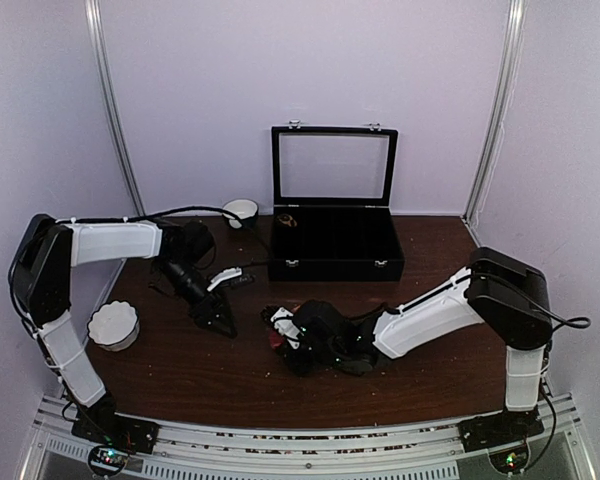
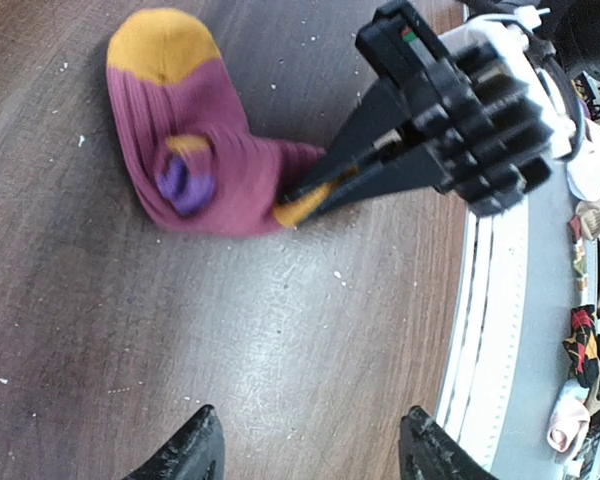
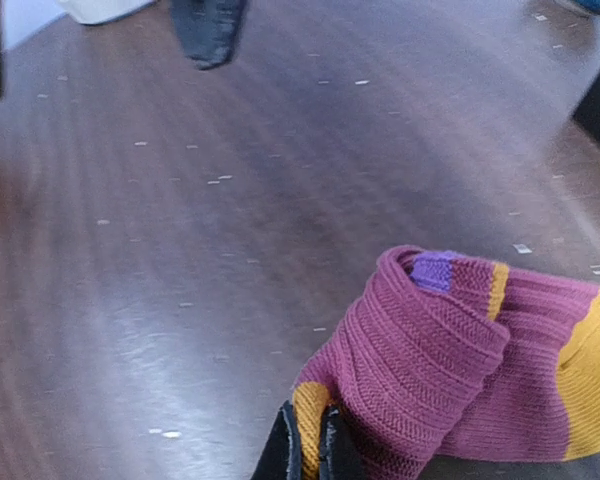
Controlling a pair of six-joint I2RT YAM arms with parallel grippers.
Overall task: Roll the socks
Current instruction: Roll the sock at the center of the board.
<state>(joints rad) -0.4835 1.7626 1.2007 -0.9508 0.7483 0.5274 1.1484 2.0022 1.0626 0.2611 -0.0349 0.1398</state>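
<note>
A white bowl (image 1: 113, 325) stands on the table (image 1: 180, 385) at the far left, close to the edge. Just right of it my left pincer (image 1: 218, 322) hangs over the wood with its jaws apart. From its own camera the two dark fingertips (image 2: 195, 450) frame bare table, and the sock lies ahead of them, apart from both. Behind this pincer, by the back wall, sits a small white cup (image 1: 241, 211). Just right of the cup is a black case (image 1: 335, 258) with its glass lid standing upright.

The red sock (image 2: 195, 150) lies on the table near the middle, in front of the case and between my two pincers. It is folded over on itself into a loose bundle, with an orange toe at one end and a purple patch showing in the fold. The rest is ribbed magenta.

My right pincer (image 3: 308, 440) meets the sock from the right. Its jaws are together, clamped on an orange-marked bit at the bundle's edge. The bulk of the sock rests on the wood. I cannot tell whether the pinched edge is off the table.
</note>
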